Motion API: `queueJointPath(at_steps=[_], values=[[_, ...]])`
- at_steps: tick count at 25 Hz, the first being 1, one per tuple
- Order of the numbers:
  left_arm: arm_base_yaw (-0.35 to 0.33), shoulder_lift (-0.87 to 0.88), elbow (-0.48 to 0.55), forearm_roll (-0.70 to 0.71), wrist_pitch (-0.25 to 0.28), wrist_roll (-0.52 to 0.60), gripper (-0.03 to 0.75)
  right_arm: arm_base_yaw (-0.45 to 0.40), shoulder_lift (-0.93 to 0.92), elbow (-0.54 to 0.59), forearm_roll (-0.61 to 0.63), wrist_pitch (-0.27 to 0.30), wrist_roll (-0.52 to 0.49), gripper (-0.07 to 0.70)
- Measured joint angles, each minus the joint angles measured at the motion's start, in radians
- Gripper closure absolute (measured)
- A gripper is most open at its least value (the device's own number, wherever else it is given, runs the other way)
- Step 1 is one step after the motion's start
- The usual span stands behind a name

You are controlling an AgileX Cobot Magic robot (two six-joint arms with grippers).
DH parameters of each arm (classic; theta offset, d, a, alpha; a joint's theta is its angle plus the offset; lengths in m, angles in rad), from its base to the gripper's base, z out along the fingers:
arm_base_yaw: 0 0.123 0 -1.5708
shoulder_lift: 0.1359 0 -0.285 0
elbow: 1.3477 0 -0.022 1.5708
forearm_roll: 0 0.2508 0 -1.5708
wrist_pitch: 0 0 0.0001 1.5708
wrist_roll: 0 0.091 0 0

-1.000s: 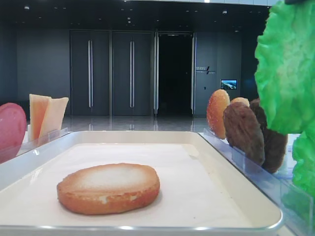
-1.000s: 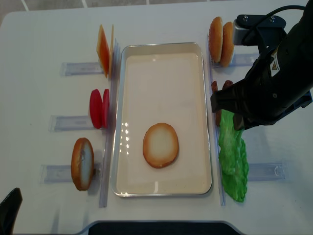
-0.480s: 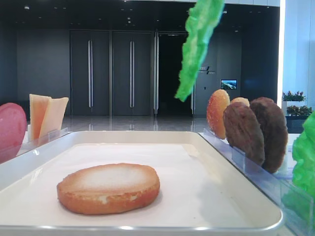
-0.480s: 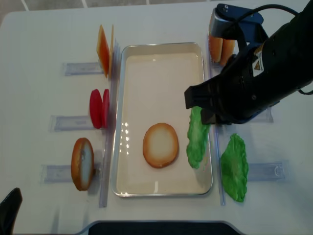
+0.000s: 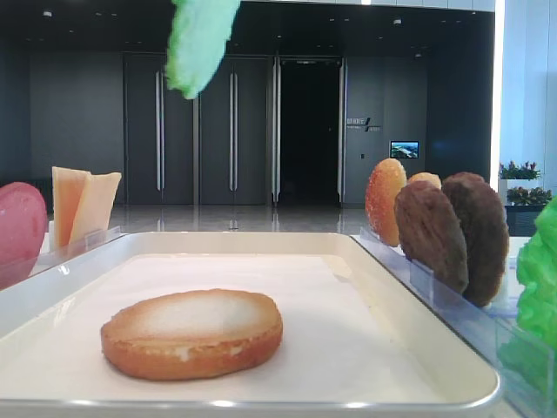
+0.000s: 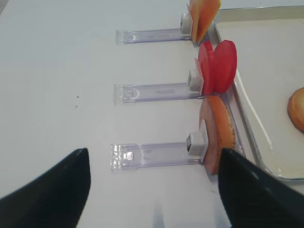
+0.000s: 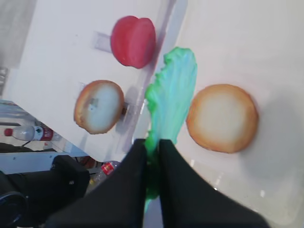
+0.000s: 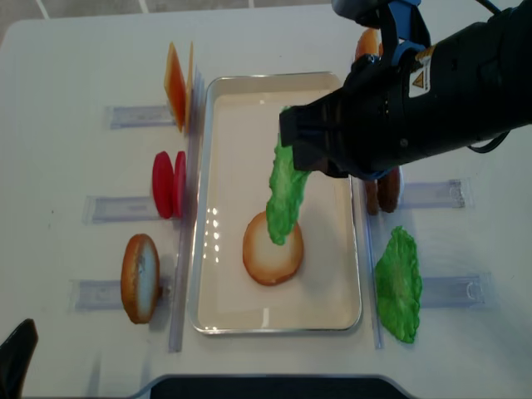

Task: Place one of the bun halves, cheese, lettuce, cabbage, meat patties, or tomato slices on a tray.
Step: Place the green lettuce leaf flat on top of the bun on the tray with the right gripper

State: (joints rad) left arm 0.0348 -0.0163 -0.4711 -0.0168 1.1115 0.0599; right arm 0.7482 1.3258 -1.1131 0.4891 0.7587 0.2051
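Observation:
My right gripper [image 7: 152, 142] is shut on a green lettuce leaf [image 7: 173, 102], which hangs above the off-white tray [image 8: 199, 208]. In the overhead view the lettuce [image 8: 287, 195] dangles over the edge of a bun half [image 8: 273, 247] that lies flat-face up on the tray paper. Seen from the low view, the leaf [image 5: 198, 39] is high above that bun half [image 5: 193, 333]. My left gripper [image 6: 154, 151] stands open and empty over the table, left of another bun half [image 6: 218, 135] set upright in its clear holder.
Left of the tray stand cheese slices [image 8: 176, 86], tomato slices [image 8: 169, 184] and a bun half [image 8: 140, 278] in clear holders. On the right are more buns [image 8: 370, 41], meat patties [image 8: 382, 189] partly under the arm, and a second lettuce leaf [image 8: 399, 285].
My right gripper has carried the lettuce leftward from the holders on the right, across the tray rim, to above the bun half. The left arm has not moved.

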Motion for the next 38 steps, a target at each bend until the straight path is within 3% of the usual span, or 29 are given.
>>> queueJointPath(at_steps=[6, 16, 21, 30, 38], values=[[0.0, 0.0, 0.0, 0.0, 0.0, 0.0, 0.072, 0.0, 0.018, 0.092, 0.28, -0.095, -0.263, 0.563], [0.0, 0.0, 0.0, 0.0, 0.0, 0.0, 0.073, -0.049, 0.234, 0.108, 0.735, -0.111, -0.709, 0.563], [0.0, 0.0, 0.0, 0.0, 0.0, 0.0, 0.073, -0.094, 0.312, 0.108, 0.799, -0.065, -0.794, 0.563], [0.0, 0.0, 0.0, 0.0, 0.0, 0.0, 0.073, -0.111, 0.367, 0.108, 0.87, -0.046, -0.894, 0.563], [0.0, 0.0, 0.0, 0.0, 0.0, 0.0, 0.073, -0.133, 0.42, 0.116, 1.023, 0.037, -1.04, 0.563]])
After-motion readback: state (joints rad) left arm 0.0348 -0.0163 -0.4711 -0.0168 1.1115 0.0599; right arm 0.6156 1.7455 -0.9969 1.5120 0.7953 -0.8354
